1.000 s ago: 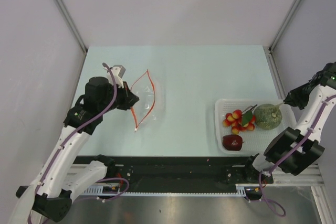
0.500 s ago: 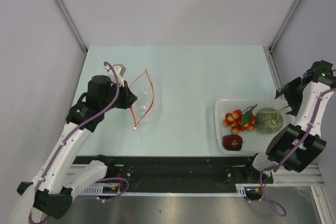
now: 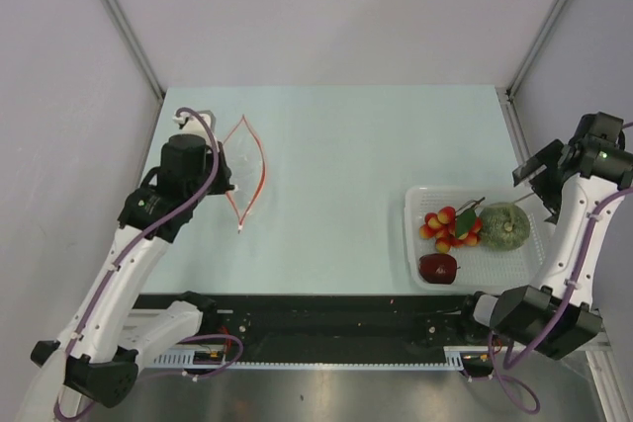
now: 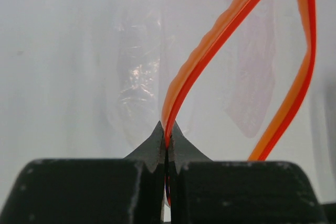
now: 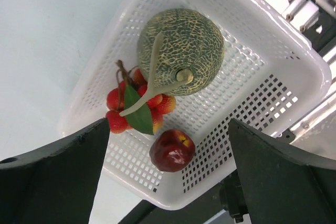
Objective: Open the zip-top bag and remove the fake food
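Jaws of the left gripper (image 4: 167, 148) are pinching the zip-top bag (image 4: 137, 77); right gripper (image 5: 168, 123) jaws are gaping above the fake food (image 5: 181, 51), 3 pieces in a basket (image 5: 294, 56). Lowering it before unclamping is looking wisest.

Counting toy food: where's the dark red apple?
Top view: the apple sits in the near-left corner of the white basket, on the right side of the table, beside the red-and-yellow cluster.

Right gripper (image 3: 539, 190) opened, rose — zip-top bag (image 3: 245, 170) dragged left.
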